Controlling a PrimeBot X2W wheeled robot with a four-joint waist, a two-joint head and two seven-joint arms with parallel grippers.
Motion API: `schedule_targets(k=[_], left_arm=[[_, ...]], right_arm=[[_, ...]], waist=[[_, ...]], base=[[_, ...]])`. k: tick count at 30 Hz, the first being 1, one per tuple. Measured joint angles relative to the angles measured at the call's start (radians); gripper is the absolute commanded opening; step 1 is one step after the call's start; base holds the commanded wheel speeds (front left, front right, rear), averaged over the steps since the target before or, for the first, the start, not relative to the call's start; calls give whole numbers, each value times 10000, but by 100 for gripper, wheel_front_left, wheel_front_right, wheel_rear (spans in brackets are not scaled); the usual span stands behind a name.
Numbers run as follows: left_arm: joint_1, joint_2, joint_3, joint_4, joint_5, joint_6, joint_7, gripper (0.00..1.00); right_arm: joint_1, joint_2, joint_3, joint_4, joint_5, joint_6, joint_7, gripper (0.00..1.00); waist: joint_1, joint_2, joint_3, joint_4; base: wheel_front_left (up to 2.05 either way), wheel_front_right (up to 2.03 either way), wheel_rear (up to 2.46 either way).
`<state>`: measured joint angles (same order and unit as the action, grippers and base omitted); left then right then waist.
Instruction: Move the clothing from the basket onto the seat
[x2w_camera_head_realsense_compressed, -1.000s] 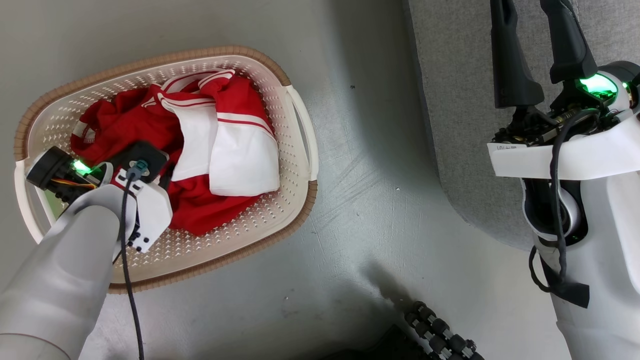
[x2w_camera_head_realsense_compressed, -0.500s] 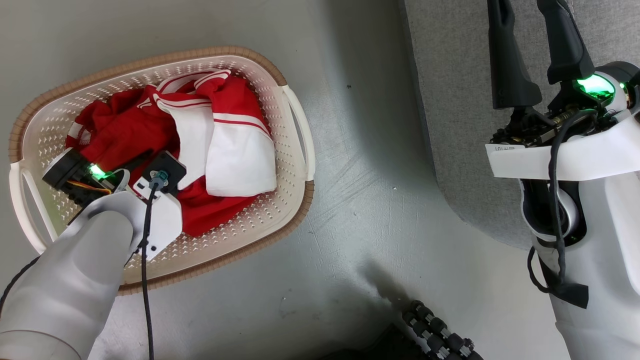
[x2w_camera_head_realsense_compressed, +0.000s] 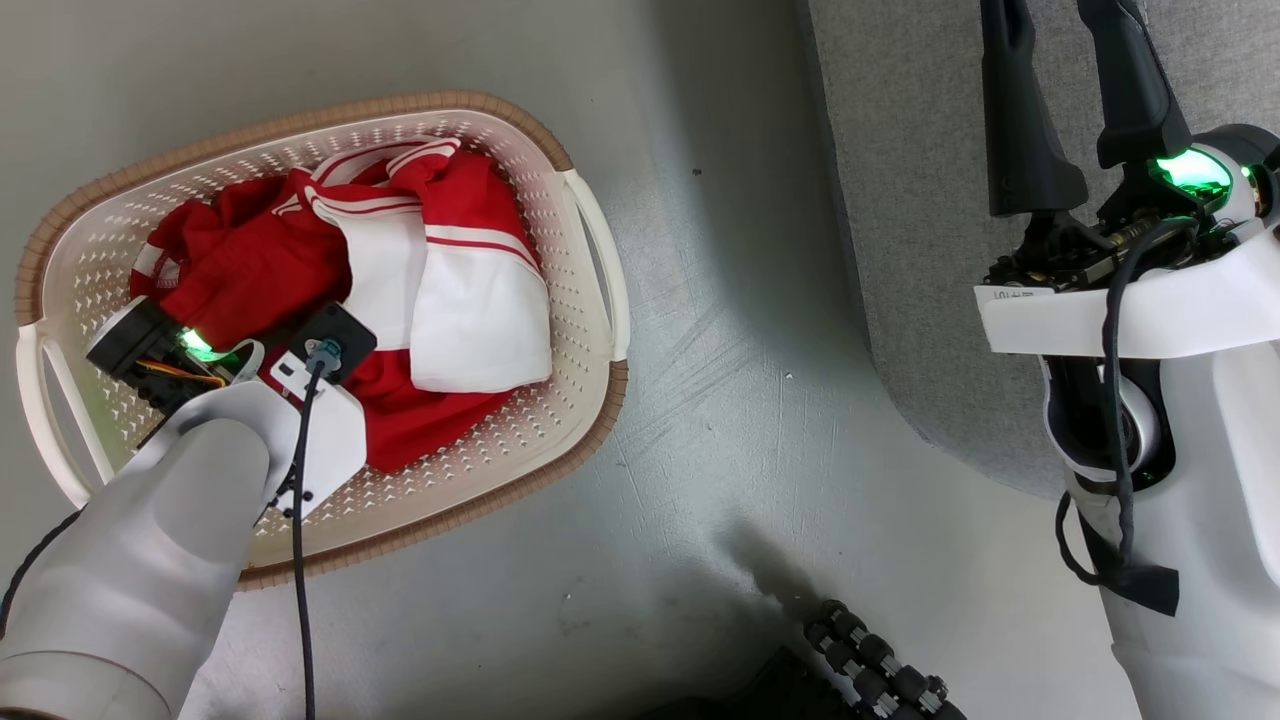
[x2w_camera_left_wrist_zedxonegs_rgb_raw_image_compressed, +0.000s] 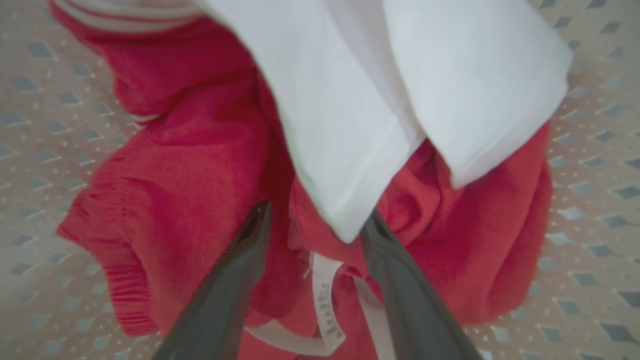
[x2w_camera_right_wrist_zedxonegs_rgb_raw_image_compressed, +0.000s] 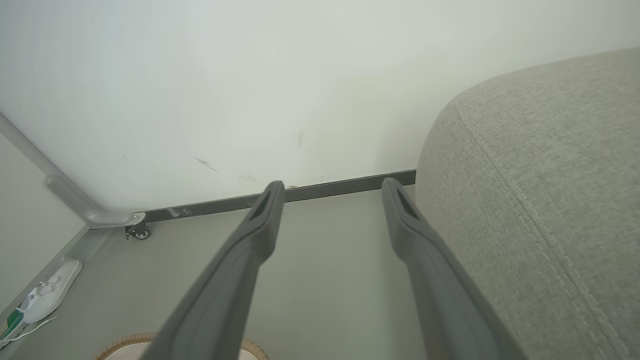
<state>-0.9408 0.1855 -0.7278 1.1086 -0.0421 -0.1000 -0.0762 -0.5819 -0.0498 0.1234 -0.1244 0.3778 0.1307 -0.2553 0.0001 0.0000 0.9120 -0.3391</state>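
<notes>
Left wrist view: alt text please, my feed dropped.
The left gripper, open, points its two dark fingers into the red and white clothing, a white label between them. The clothing lies in the perforated basket.

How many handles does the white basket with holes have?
2. One white handle on the side of the cream-white perforated plastic basket nearest the grey fabric sofa; the other handle opposite.

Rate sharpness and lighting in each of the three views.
Head view: sharp, evenly lit, a soft shadow on the floor beside the seat. Left wrist view: the clothing is blurred up close. Right wrist view: crisp, the wall bright.
</notes>
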Motion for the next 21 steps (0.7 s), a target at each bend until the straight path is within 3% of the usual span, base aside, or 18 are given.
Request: schedule_targets(k=[21], left_arm=[[-162,-272,-84,159,-86,-96,-671,0]], right_arm=[[-17,2,-84,42,0,0,0,100]], waist=[[0,0,-190,145]], base=[[0,0,0]])
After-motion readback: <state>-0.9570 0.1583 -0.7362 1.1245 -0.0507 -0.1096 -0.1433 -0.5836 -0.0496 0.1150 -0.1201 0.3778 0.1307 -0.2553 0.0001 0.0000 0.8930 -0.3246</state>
